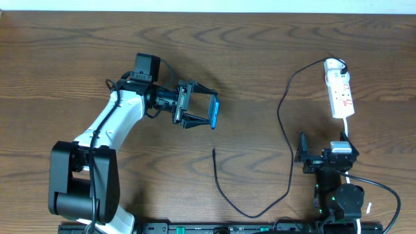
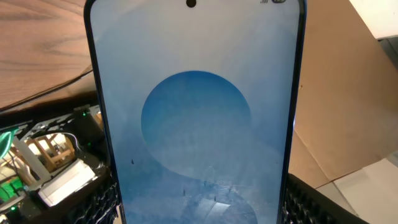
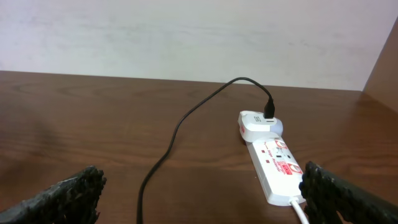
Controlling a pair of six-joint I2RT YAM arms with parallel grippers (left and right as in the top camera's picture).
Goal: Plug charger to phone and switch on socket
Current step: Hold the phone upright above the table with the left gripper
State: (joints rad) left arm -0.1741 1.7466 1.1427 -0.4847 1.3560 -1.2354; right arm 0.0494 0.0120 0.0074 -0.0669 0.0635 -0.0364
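Leftmost, on the wooden table (image 1: 65,65): left arm (image 1: 110,123) up from its base at the near edge, slanting away and rightward, wrist level. At its end, left hand (image 1: 211,109) clamped on the phone (image 1: 215,112), one finger on each long edge, phone held upright and seen edge-on from above, screen turned back toward the arm. From the left wrist view, light blue screen with a darker round shape, filling about half the frame. Nearer than the phone, loose on the table: plug tip (image 1: 214,151) of the charger (image 1: 290,156); thin black cable looping toward the near edge, then away, just left of the right arm (image 1: 338,195), to an adapter (image 1: 335,65) seated in the far end of the socket (image 1: 340,91). Further right, white socket flat on the table, red marks on top, white cord (image 3: 298,210) trailing nearward. Rightmost, right arm folded low over its base, right hand (image 3: 202,183) released, fingers spread wide, grasping nothing, aimed at the socket.
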